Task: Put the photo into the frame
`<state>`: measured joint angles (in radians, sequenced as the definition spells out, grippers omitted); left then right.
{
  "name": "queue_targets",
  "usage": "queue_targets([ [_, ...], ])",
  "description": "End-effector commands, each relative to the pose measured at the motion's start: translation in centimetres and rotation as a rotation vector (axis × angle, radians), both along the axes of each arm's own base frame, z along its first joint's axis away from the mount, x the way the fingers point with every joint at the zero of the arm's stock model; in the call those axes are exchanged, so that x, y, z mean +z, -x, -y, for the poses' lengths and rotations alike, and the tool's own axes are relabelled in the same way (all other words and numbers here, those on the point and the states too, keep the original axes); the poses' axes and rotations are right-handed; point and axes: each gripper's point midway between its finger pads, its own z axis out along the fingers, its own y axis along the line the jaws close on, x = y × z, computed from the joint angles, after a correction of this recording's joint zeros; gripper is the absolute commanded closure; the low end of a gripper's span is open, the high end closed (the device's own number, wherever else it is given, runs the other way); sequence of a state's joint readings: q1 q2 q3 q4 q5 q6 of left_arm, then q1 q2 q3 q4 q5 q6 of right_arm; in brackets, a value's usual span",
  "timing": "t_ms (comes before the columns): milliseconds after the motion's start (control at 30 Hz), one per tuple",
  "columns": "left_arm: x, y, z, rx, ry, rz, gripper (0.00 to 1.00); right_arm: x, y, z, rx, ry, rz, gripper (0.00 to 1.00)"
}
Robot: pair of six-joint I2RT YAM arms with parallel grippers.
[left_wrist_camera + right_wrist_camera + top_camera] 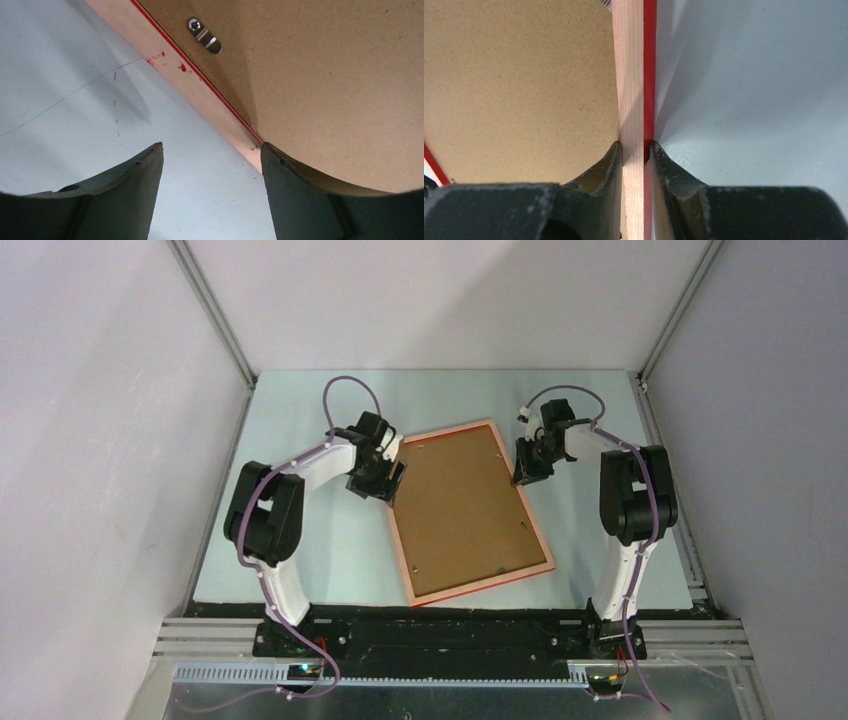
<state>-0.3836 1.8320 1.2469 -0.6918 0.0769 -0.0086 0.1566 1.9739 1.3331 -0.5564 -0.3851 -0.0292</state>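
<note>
- Tabletop (300, 560): pale surface carrying the frame.
- Frame (480, 583): pale wood back facing up, turned at an angle, between the two arms.
- Backing board (460, 510): brown, seated inside the frame.
- Right end effector (634, 150): at the frame's right rail; fingers nearly closed, clamping that rail from both sides.
- Left end effector (212, 152): at the frame's left rail; fingers spread wide, gripping nothing.
- Metal clip (205, 36): on the board, just inside the frame's left rail.
</note>
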Motion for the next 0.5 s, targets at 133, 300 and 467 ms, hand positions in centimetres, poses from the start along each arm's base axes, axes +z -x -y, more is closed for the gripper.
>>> queue_targets([
  [133,0.0,-1.4,1.8,0.004,0.074,-0.006,0.32,-0.4,2.9,1.4,-0.022,0.002,-0.07,0.99],
  [300,-0.2,-1.9,2.6,-0.006,0.102,-0.019,0.38,-0.1,3.6,1.5,-0.013,-0.014,-0.065,1.0],
  [467,-0.4,-2.4,3.1,-0.014,0.112,-0.023,0.5,0.1,4.8,1.6,0.0,-0.045,-0.075,1.0],
])
